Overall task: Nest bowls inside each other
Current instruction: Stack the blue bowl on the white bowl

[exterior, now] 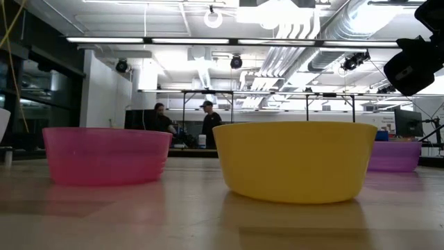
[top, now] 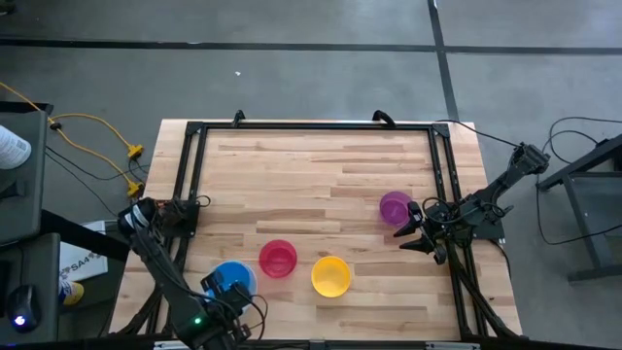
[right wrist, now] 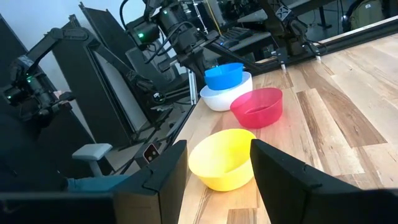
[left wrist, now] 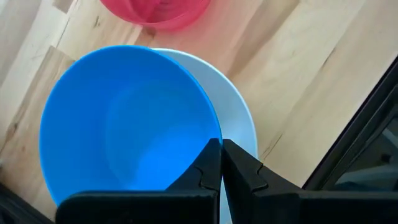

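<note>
My left gripper (left wrist: pixel 221 163) is pinched on the blue bowl's (left wrist: pixel 124 124) rim, holding it tilted in the white bowl (left wrist: pixel 239 118). My right gripper (right wrist: pixel 214 163) is spread beside the purple bowl (top: pixel 395 206). Red bowl (top: pixel 278 259) and yellow bowl (top: pixel 330 275) sit apart.

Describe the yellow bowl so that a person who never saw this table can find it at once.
On the wooden table, look along the front edge, where a row of bowls stands. The yellow bowl is at the row's right end, upright and empty, beside the red bowl. It alone is yellow, and it stands apart, while the purple bowl sits farther back by the right gripper.
</note>
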Robot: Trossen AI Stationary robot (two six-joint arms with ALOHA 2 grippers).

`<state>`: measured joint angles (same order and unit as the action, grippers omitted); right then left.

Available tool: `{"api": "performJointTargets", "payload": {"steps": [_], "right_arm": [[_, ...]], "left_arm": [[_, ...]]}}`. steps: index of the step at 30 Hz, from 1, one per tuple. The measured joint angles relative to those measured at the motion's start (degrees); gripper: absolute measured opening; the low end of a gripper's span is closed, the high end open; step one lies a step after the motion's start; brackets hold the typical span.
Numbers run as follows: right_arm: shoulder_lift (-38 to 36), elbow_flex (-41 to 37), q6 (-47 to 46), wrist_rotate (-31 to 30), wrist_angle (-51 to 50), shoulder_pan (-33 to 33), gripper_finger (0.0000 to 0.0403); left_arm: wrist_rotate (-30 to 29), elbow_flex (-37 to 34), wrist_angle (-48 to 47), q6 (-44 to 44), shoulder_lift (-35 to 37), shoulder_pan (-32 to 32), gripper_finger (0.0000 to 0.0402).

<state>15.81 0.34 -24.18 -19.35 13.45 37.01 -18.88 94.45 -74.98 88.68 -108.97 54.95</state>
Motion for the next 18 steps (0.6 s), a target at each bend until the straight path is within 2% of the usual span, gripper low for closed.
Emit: {"api": "performJointTargets", "payload": {"steps": [6, 18], "right_arm": [[0.0, 0.0, 0.0, 0.0, 0.0, 0.0, 0.0169], [0.0, 0.0, 0.0, 0.0, 0.0, 0.0, 0.0169]], "left_arm": [[-0.5, -1.7, 1.0, 1.2, -0.3, 0.9, 0.0], [1.9, -9.1, 10.2, 1.5, -0.3, 1.0, 0.0]]}}
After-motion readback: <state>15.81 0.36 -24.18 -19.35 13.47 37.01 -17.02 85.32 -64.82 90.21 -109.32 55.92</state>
